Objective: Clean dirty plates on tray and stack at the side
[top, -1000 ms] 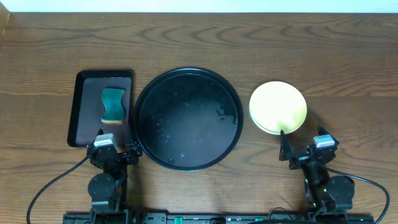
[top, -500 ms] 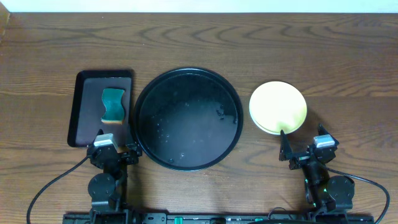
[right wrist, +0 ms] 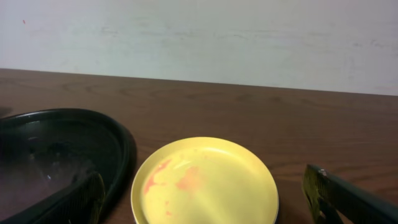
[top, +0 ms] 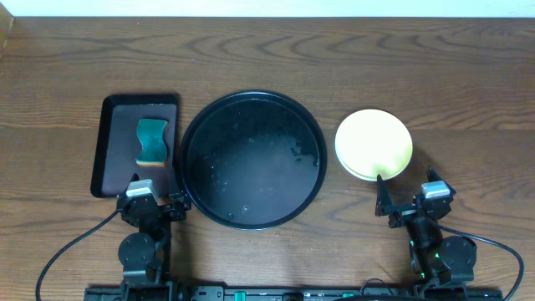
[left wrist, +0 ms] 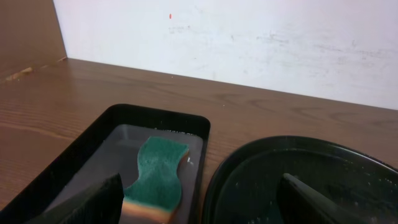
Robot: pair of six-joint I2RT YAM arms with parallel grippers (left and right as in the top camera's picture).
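Observation:
The round black tray (top: pixel 253 94) lies mid-table with only water drops on it. A pale yellow plate (top: pixel 374 144) rests on the bare wood to its right. In the right wrist view the plate (right wrist: pixel 205 180) shows faint red smears. A thin pale edge under it hints at a stack; no turquoise plate shows clearly. My right gripper (top: pixel 407 205) is open and empty, just in front of the plate, fingers (right wrist: pixel 202 208) spread to either side. My left gripper (top: pixel 155 205) is open and empty at the near edge, between the sponge tray and the black tray (left wrist: pixel 298 142).
A green-and-yellow sponge (top: pixel 152 140) lies in a dark-brown rectangular tray (top: pixel 107 150) left of the black tray; it also shows in the left wrist view (left wrist: pixel 158 174). A pale wall runs along the far table edge.

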